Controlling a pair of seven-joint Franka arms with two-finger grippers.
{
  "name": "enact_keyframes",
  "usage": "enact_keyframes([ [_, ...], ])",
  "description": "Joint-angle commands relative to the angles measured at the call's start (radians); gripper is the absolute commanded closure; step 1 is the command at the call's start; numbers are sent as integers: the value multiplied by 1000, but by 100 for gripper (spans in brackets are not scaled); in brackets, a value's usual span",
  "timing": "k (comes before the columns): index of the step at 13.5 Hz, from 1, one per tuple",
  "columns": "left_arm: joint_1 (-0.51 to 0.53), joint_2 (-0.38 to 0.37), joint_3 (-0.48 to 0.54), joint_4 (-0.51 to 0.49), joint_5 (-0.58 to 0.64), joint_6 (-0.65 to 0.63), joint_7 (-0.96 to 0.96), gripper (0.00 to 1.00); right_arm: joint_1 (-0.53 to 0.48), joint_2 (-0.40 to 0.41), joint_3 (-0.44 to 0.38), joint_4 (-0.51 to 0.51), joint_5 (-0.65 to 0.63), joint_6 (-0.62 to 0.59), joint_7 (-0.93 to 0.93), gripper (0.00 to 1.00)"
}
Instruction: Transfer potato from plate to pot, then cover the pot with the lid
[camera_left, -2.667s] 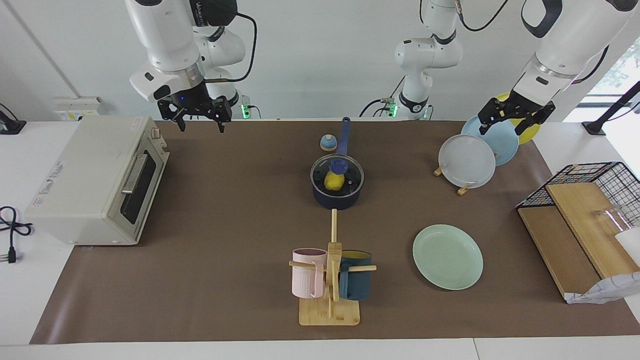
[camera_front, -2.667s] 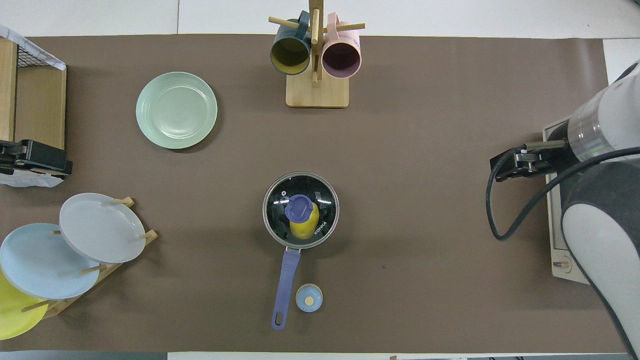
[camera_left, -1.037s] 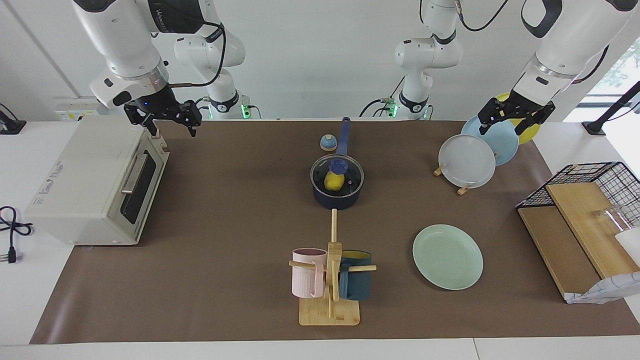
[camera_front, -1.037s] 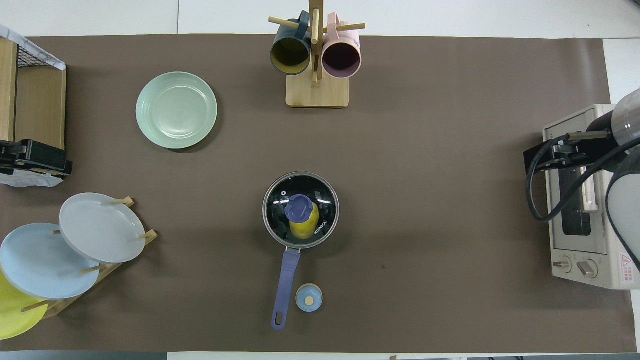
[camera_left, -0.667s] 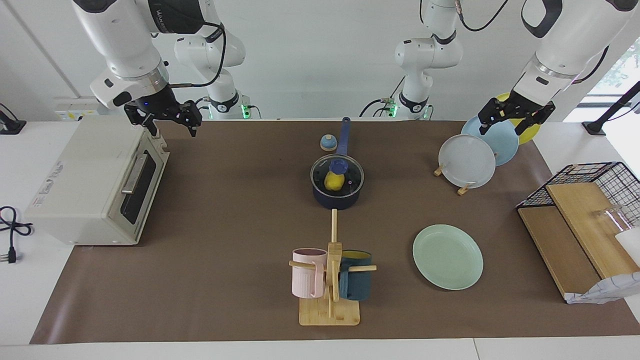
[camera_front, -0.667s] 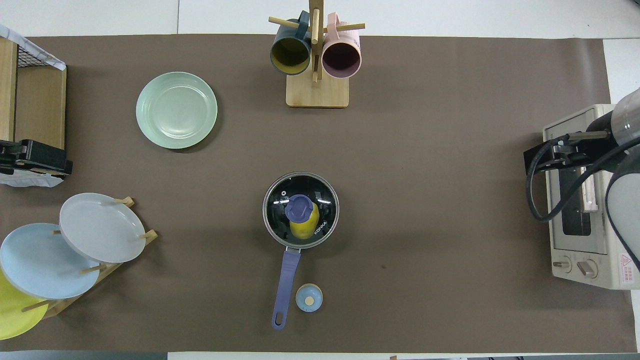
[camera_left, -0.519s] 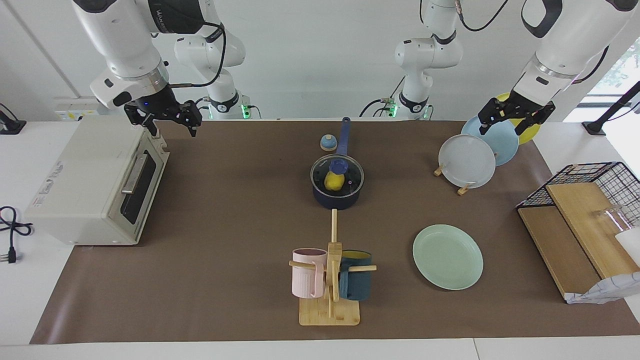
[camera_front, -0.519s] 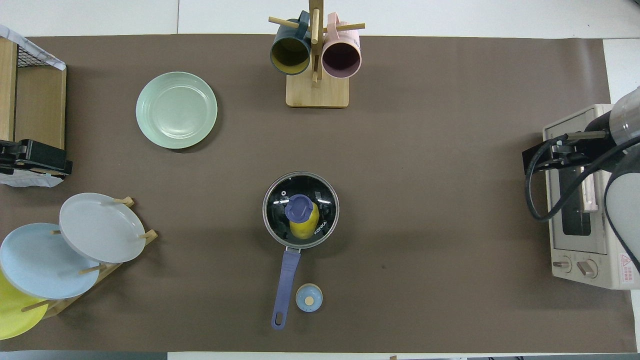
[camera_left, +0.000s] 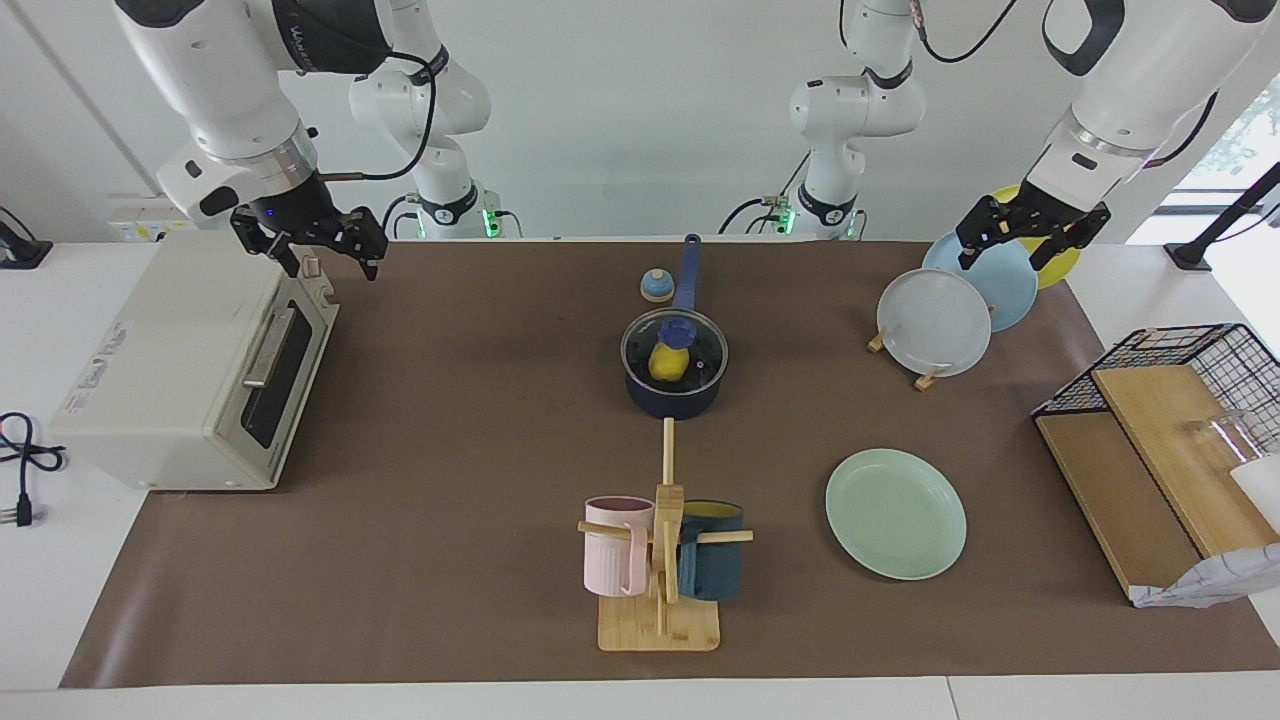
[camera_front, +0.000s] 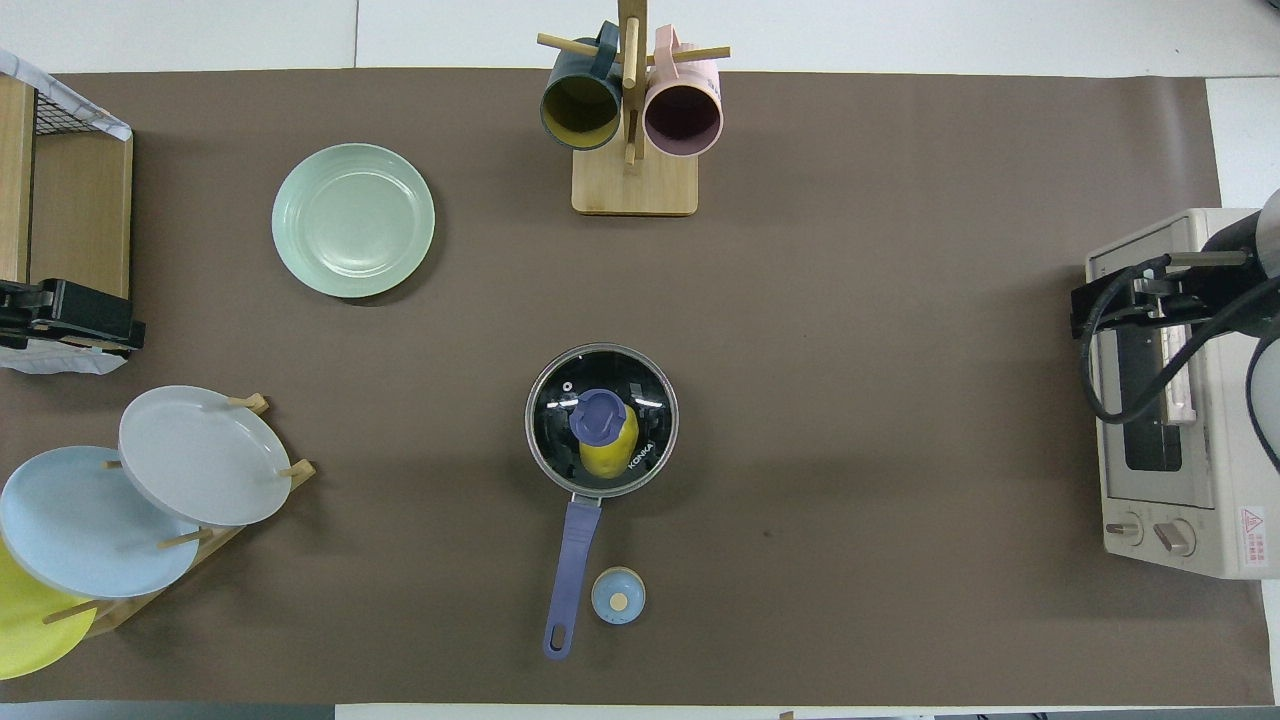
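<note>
The yellow potato (camera_left: 667, 364) (camera_front: 608, 455) lies inside the navy pot (camera_left: 675, 402) (camera_front: 573, 545) in the middle of the mat. The glass lid (camera_left: 702, 347) (camera_front: 652, 400) with its blue knob sits on the pot. The mint-green plate (camera_left: 895, 512) (camera_front: 353, 220) is bare, farther from the robots, toward the left arm's end. My right gripper (camera_left: 330, 266) hangs open and holds nothing, over the corner of the toaster oven. My left gripper (camera_left: 1008, 262) is open too, in the air near the rack of upright plates.
A toaster oven (camera_left: 190, 360) stands at the right arm's end. A mug tree (camera_left: 660, 560) with a pink and a teal mug is farther from the robots than the pot. A small blue-and-tan knob (camera_left: 656, 286) lies beside the pot handle. A wire basket (camera_left: 1190, 345) holds boards.
My right gripper has drifted away from the pot toward the toaster oven. The left arm, pot, lid and potato have not moved.
</note>
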Motion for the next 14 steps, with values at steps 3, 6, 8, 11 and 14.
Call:
enact_keyframes([
  [3, 11, -9, -12, -2, 18, -7, -8, 0, -18, -7, 9, -10, 19, 9, -27, 0],
  [6, 11, -9, -12, -2, 18, -7, -8, 0, -16, -7, 9, -13, 19, 12, -31, 0],
  [8, 11, -9, -12, -2, 18, -7, -8, 0, -18, -8, 9, -11, 19, 16, -33, 0],
  [11, 11, -9, -12, -2, 16, -7, -8, 0, -15, -12, 7, -11, 16, 21, -33, 0],
  [14, 11, -9, -12, -2, 18, -7, -8, 0, -15, -12, 7, -11, 16, 21, -36, 0],
])
